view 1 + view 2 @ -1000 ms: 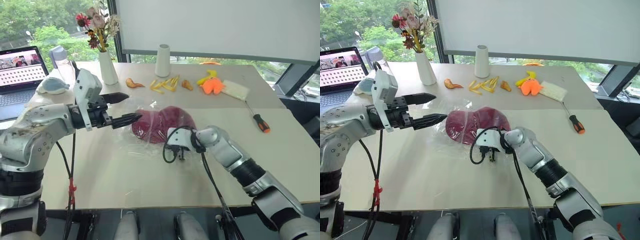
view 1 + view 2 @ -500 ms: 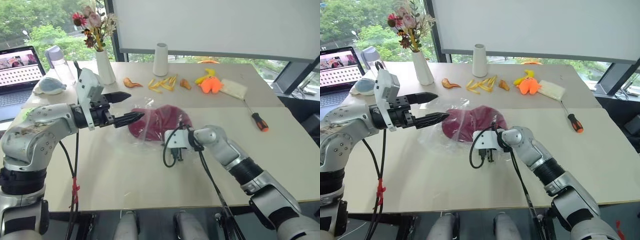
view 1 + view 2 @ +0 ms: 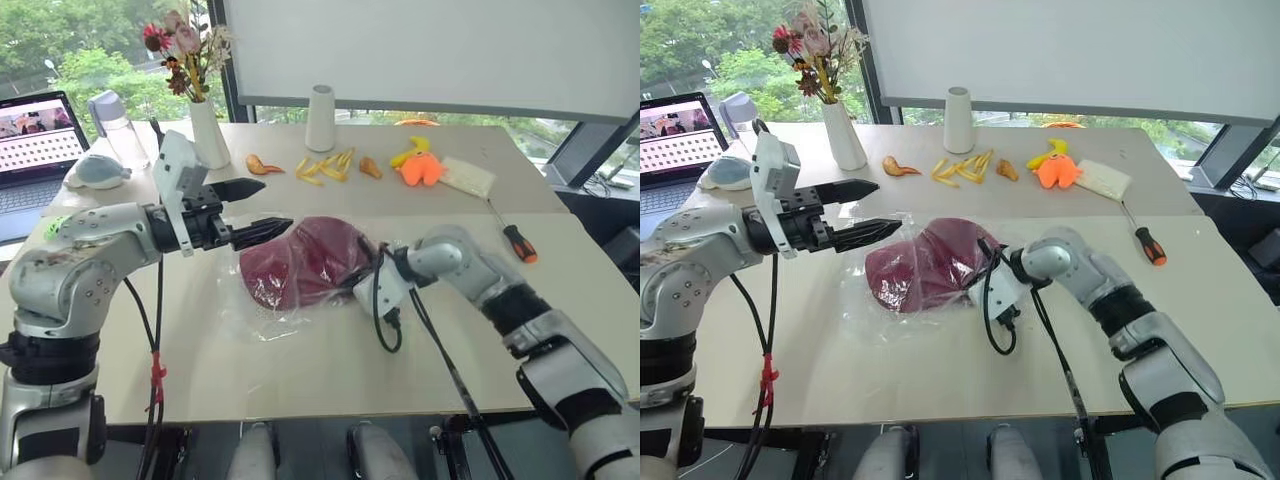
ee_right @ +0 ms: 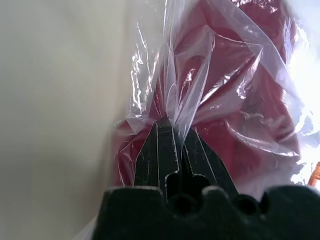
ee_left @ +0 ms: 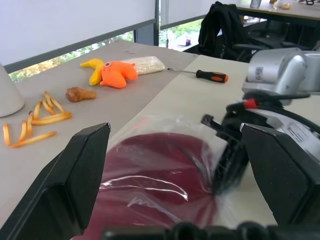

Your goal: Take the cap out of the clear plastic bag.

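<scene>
With the cap (image 3: 300, 265) lying inside the clear plastic bag (image 3: 250, 310) at the middle of the table (image 3: 300, 370), the right gripper (image 4: 172, 131) pinches a fold of film at the bag's right end while the left gripper (image 3: 268, 208) hovers wide-jawed just left, so the bag-opening step seems underway, and next the left must likely reach in for the cap.

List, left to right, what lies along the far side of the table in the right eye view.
White vase of flowers → white cone-shaped cup → yellow fries → orange plush toy → orange-handled screwdriver.
</scene>
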